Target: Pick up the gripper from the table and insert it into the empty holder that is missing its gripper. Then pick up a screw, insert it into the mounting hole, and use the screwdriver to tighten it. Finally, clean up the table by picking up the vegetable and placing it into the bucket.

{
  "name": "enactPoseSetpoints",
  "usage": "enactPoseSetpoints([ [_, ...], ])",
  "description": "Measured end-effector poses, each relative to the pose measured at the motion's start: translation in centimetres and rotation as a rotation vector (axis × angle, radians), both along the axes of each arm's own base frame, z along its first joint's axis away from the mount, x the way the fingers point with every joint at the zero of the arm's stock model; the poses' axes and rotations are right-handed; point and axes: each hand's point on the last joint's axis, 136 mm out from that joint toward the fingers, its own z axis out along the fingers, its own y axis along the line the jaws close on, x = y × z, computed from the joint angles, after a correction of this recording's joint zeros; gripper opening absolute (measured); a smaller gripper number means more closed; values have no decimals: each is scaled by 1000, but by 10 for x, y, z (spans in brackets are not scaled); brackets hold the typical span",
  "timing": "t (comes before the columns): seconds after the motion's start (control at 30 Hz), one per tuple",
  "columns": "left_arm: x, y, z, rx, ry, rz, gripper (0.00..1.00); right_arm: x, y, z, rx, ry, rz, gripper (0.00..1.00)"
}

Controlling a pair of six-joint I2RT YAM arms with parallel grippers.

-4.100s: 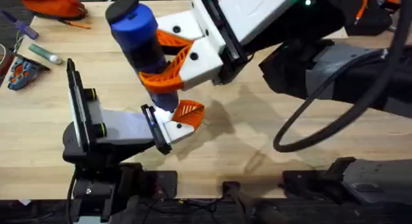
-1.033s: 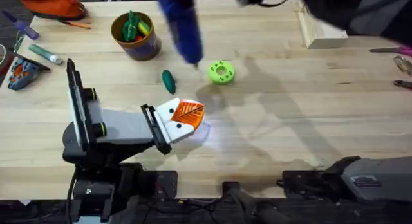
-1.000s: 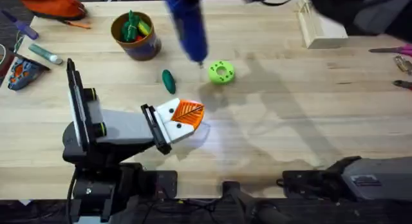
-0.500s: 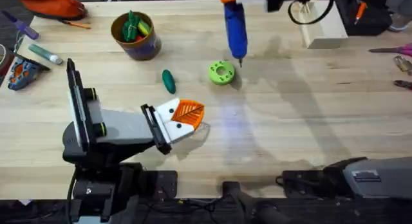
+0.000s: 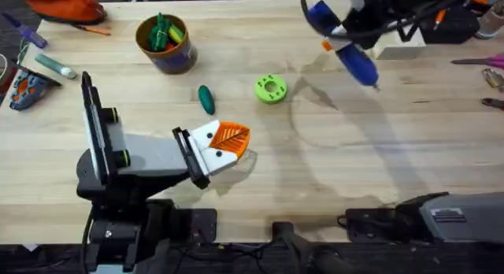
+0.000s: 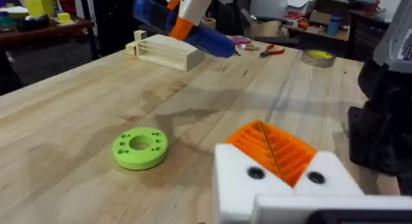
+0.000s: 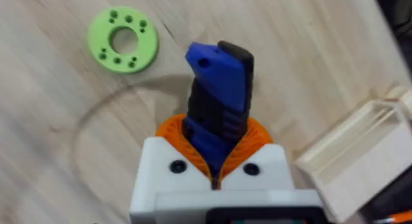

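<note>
Pale wooden table (image 5: 378, 172) carries the screwdriver (image 5: 344, 44) above its upper right, pinched between the orange pads of the right gripper (image 7: 215, 169) beside the wooden box (image 7: 360, 156), with the lime-green disc (image 5: 270, 89) near frame centre. Left gripper (image 5: 228, 144) rests low at lower left, pads pressed together on nothing, the vegetable (image 5: 205, 99) just above it and the bucket (image 5: 165, 42) at upper left. Judgement: the screwdriver is stiff, smooth plastic, fairly light but long, so a mid-barrel grip, as now, should limit swinging, while the small, smooth vegetable should be taken across its middle.
</note>
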Motion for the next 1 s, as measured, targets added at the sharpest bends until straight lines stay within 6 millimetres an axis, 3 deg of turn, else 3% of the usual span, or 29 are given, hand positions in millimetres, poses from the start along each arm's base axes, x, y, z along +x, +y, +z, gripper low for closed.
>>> enactPoseSetpoints([
  [0.17, 0, 0, 0, 0, 0, 0, 15, 2, -8, -5, -134, -40, 147, 26],
  [0.27, 0, 0, 0, 0, 0, 0, 15, 3, -15, -23, -226, -7, 232, 26],
  [0.53, 0, 0, 0, 0, 0, 0, 15, 9, -36, -103, -451, 176, 422, 26],
  [0.67, 0, 0, 0, 0, 0, 0, 15, 9, -46, -132, -525, 250, 478, 26],
  [1.0, 0, 0, 0, 0, 0, 0, 15, 14, -48, -157, -588, 251, 588, 26],
])
